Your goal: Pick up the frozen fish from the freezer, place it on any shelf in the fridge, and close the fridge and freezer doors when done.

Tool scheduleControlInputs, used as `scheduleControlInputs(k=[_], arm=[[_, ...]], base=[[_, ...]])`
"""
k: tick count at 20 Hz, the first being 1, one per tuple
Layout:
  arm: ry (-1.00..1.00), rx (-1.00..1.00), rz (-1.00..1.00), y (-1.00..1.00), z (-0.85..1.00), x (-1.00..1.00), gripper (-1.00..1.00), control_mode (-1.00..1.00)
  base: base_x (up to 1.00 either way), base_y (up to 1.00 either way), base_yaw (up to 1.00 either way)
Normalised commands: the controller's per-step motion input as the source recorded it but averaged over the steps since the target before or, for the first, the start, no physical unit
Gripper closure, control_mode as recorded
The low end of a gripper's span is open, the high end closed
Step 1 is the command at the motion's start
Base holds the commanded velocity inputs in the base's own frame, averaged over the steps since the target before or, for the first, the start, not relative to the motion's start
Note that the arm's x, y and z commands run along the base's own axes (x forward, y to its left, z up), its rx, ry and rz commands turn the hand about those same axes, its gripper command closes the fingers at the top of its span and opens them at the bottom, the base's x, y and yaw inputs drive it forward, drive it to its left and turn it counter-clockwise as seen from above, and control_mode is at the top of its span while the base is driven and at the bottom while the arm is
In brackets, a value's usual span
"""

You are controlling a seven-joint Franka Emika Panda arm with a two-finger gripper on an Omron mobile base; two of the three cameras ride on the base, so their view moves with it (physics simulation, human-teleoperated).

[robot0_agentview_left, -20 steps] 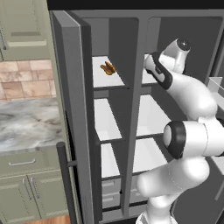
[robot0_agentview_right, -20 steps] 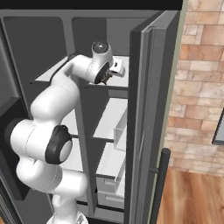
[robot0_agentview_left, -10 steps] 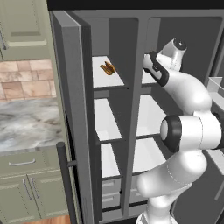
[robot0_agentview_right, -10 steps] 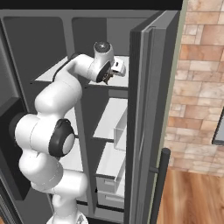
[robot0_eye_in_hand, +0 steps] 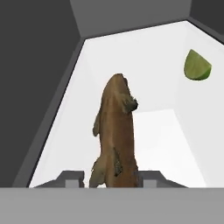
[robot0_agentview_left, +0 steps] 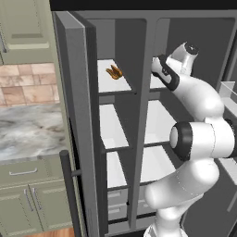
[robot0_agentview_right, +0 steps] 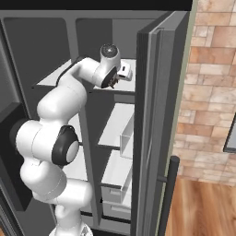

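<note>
Frozen fish (robot0_eye_in_hand: 114,135) between gripper (robot0_eye_in_hand: 111,178) tips over fridge shelf (robot0_eye_in_hand: 162,131) — whether jaws pinch it, cannot tell. Risk: fish tips, rolls twd lime wedge (robot0_eye_in_hand: 196,65).

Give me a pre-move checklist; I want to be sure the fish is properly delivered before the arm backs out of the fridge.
1. Frozen fish over the top fridge shelf: ok.
2. Fish resting on the shelf, not hanging: cannot tell.
3. Claw let go of the fish: cannot tell; its tips sit right beside the tail.
4. Fish apart from the green wedge: ok.
5. Fridge door open for withdrawal: ok.
6. Freezer door shut: not ok, it stands open.
</note>
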Motion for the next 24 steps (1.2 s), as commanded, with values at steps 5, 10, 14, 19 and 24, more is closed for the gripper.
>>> scheduleControlInputs(k=[5, 10, 14, 19, 24], arm=[[0.0, 0.0, 0.02, 0.0, 0.02, 0.0, -1.0, -1.0], [0.0, 0.0, 0.0, 0.0, 0.21, -0.53, -1.0, -1.0], [-0.03, 0.0, 0.0, 0.0, 0.05, -1.0, -1.0, -1.0], [-0.02, 0.0, 0.0, 0.18, 0.0, -1.0, -1.0, -1.0], [0.0, -0.03, -0.01, 0.59, 0.0, -1.0, -1.0, -1.0]], base=[[0.0, 0.0, 0.0], [0.0, 0.0, 0.0], [0.0, 0.0, 0.0], [0.0, 0.0, 0.0], [0.0, 0.0, 0.0]])
